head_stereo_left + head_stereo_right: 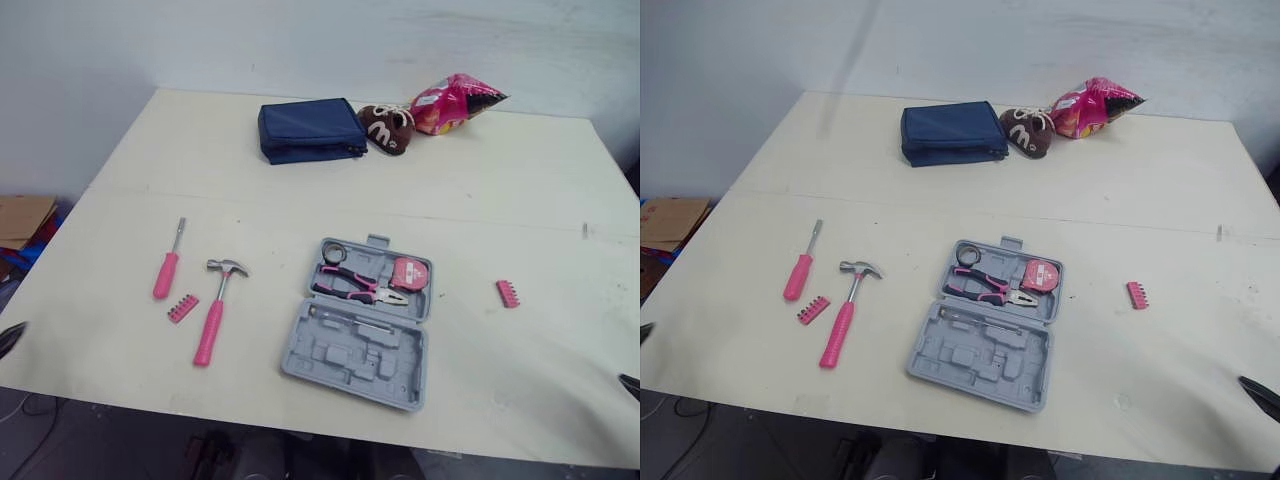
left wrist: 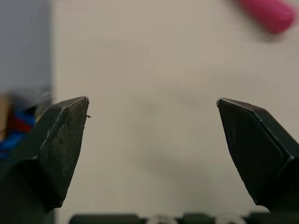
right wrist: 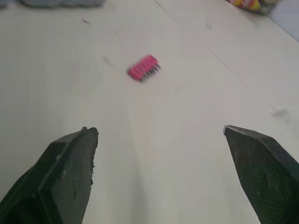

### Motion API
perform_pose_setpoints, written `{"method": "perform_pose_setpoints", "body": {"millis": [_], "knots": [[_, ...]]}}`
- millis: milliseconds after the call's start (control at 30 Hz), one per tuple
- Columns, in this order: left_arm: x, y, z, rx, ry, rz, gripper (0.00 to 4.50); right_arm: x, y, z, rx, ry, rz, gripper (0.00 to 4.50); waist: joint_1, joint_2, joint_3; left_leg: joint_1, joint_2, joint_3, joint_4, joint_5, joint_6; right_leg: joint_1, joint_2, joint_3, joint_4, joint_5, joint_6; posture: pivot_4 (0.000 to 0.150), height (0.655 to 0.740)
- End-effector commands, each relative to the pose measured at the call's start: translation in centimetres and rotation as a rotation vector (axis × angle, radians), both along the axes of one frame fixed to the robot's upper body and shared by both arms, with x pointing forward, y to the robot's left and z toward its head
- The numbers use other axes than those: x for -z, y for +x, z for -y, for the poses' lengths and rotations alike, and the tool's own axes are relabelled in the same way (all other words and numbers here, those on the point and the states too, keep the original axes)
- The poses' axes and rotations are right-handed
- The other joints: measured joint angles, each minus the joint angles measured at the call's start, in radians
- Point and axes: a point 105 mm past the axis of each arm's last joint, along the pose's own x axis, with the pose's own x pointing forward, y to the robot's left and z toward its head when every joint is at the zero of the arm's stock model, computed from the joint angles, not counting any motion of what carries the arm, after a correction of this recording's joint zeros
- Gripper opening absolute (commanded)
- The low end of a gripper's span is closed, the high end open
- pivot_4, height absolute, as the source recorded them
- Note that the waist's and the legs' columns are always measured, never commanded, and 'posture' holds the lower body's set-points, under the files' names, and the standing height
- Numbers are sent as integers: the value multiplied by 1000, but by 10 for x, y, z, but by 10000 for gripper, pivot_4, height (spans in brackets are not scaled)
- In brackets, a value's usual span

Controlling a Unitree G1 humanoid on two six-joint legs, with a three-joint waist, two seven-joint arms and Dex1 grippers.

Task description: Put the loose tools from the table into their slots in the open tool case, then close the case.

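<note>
The left jaws are spread wide over the bare surface [image 1: 500,180]. A pink screwdriver [image 1: 166,272], a bit strip [image 1: 183,308] and a hammer [image 1: 214,318] lie loose left of the open grey case [image 1: 350,358], which holds pliers [image 1: 352,284] and a tape measure [image 1: 410,272]. A second bit strip [image 1: 508,293] lies to the right of the case. The right jaws are spread, empty.

Pink handle [image 2: 267,14] is blurred and cut by the view's edge; tool unidentifiable. Tool case [image 3: 60,3] is cropped to a blurred grey sliver.
</note>
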Motion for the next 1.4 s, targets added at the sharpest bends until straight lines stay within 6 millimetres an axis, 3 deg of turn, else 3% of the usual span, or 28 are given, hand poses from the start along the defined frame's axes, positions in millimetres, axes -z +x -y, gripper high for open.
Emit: {"method": "perform_pose_setpoints", "body": {"millis": [33, 167, 300, 467, 567, 667, 867, 1067, 1233, 1400], "knots": [[-8, -9, -10, -31, 34, 7, 44595, -4, -8, 8, 4, -35, 19, 45000, -5, 0, 0, 0, 0, 1, -2, 0, 0, -1, 0, 0, 0, 0, 0, 1500, 7400], [-14, -4, -3, -5, 36, 39, 44595, -2, 0, 2, -38, -3, 52, 45000, -22, 0, 0, 1, 1, 1, -2, 2, -1, -1, 2, -1, 3, -1, 2, 1500, 7400], [-17, 11, 32, 110, 11, 74, 44595, -2, 18, -24, -186, 37, 93, 45000, -28, -1, 1, 3, 1, 1, -2, 2, -7, -1, 1, 0, 6, 0, 3, 1500, 7400], [-14, 20, 99, 193, -109, 69, 44595, -21, 49, -90, -416, 122, 202, 45000, -38, -1, 1, 2, 1, 1, -2, 2, -8, -1, 2, 1, 7, 1, 4, 1500, 7400], [-4, 21, 145, 293, -176, -26, 44595, -27, 58, -131, -558, 179, 208, 45000, -32, -2, 1, 1, 1, 1, -2, 4, -7, -2, 2, 1, 7, 1, 4, 1500, 7400], [-9, 25, 170, 302, -213, -42, 44595, -33, 64, -158, -643, 234, 210, 45000, -21, -3, 2, 2, 1, 1, -2, 5, -6, -2, 4, 1, 7, 1, 4, 1500, 7400], [3, 30, 211, 263, -232, -164, 44595, -37, 67, -210, -852, 272, 215, 45000, -18, -4, 3, 2, 1, -1, -1, 7, -3, 0, 4, 1, 6, 1, 4, 1500, 7400], [16, 43, 237, 188, -262, -244, 44595, -38, 72, -230, -942, 274, 227, 45000, -18, -4, 3, 2, 0, -2, 0, 7, -3, 2, 4, 0, 6, 1, 4, 1500, 7400], [30, 59, 244, 61, -290, -236, 44595, -37, 75, -235, -946, 280, 238, 45000, -19, -5, 3, 2, 0, -2, 4, 8, -5, 3, 5, 0, 6, 1, 5, 1500, 7400], [44, 67, 265, 63, -314, -281, 44595, -39, 75, -241, -950, 293, 257, 45000, -17, -6, 4, 1, 0, -3, 8, 9, -7, 4, 5, 0, 7, 2, 6, 1500, 7400]]}}
